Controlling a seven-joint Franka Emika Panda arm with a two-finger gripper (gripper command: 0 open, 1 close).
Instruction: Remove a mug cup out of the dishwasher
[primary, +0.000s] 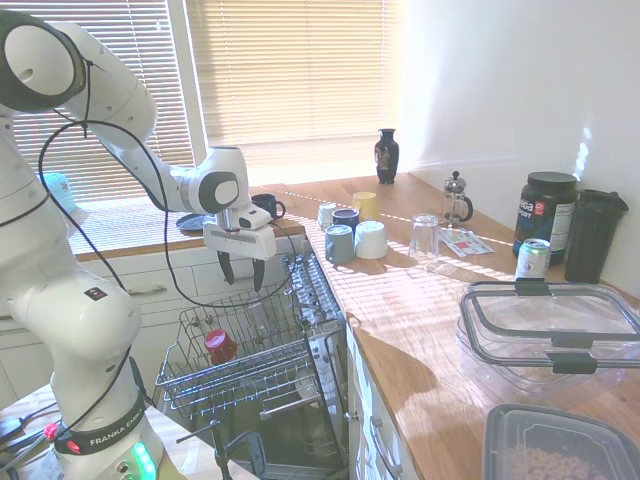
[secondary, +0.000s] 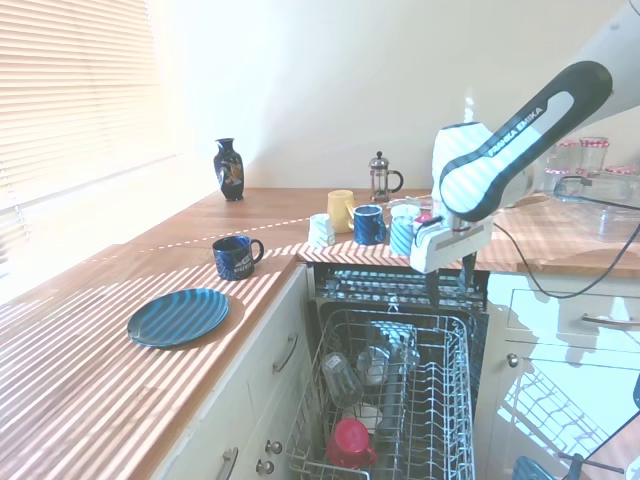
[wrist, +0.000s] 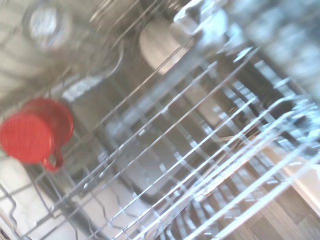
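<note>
Gripper (primary: 240, 272) spread wide, empty, above far end of dishwasher (primary: 240, 375) rack; red mug (primary: 220, 346) near end.

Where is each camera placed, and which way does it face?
First exterior view: by the robot's base, looking along the counter toward the window; shows arm and gripper over the dishwasher rack.
Second exterior view: opposite side, above the counter near the blue plate; arm enters from the right.
Wrist view: looks down into the rack; no robot parts visible.
All three share the red mug.
</note>
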